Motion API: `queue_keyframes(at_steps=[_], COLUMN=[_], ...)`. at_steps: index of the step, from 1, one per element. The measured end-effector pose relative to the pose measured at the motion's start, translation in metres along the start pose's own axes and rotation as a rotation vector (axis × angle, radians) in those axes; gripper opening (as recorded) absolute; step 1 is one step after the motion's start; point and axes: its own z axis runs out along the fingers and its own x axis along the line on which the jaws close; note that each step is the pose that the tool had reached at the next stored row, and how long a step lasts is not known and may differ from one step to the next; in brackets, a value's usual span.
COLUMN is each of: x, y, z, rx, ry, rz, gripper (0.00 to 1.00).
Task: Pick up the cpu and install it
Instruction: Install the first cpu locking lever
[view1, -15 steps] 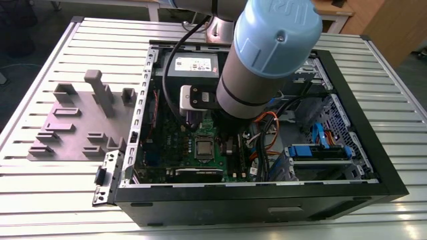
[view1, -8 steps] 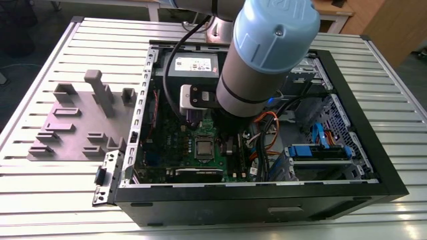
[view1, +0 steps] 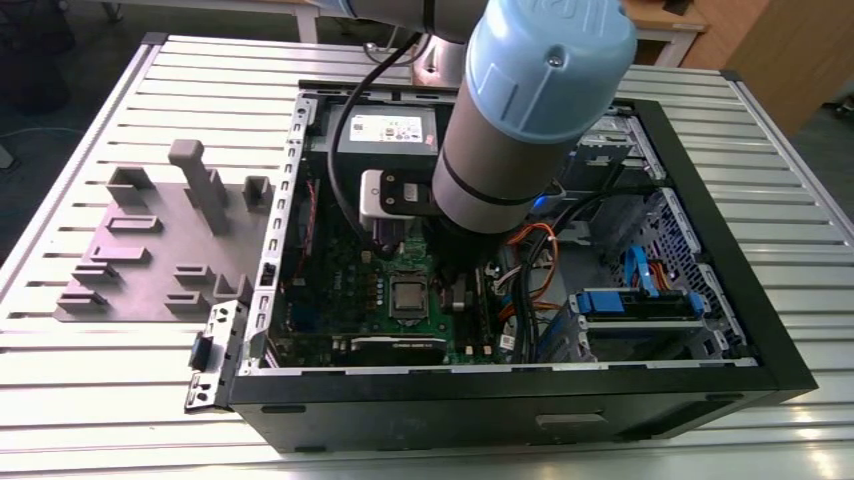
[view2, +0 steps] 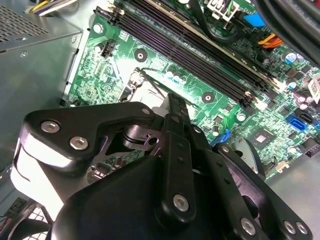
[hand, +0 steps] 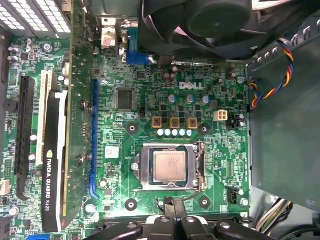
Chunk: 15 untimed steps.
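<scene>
Slatted metal table (view1: 94, 400) is seen in the exterior view, w/ an open PC case (view1: 534, 400) laid flat on it. A grey plastic fixture (view1: 160, 240) is set at the exterior view's left, just beside the case.

Item 1 – cpu (hand: 169, 166): silvery sq. chip, found lying flat in the socket (hand: 142, 167) of the green board (hand: 125, 65). It is also seen in the exterior view, lower centre of frame, inside the case. A metal frame is seen round its rim.

Item 2 – gripper (hand: 168, 203): tips are drawn together, clenched, w/ nothing made out between them. It is placed just beside the socket edge, near the thin wire lever (hand: 192, 196). Contact w/ the lever can't be confirmed.

Item 3 – arm (view1: 534, 100): hung over the middle of the case, wrist pointed down at the board.

Handling note (judged): work looks to be at the seating/latching stage.
- Tips are best kept vertical and pressure light.
- Chip is best left square in the socket, w/ no sideways drag, since socket contacts are likely fragile.
- Lever wire looks thin and springy, so slip is a risk.

Print: none of it is read off. It is present in three places:
- a white sticker on the PSU box (view1: 391, 128)
- white lettering on the board near the fan (hand: 210, 20)
- lettering along the graphics card (hand: 52, 175)
</scene>
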Motion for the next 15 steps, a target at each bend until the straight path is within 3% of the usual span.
queue_keyframes(at_steps=[5, 15], x=[0.0001, 0.0002], y=[-0.0001, -0.0004], z=[0.0015, 0.0054], rx=[0.0001, 0.0002], ry=[0.0013, 0.0122], rz=[0.000, 0.001], gripper=[0.11, 0.11])
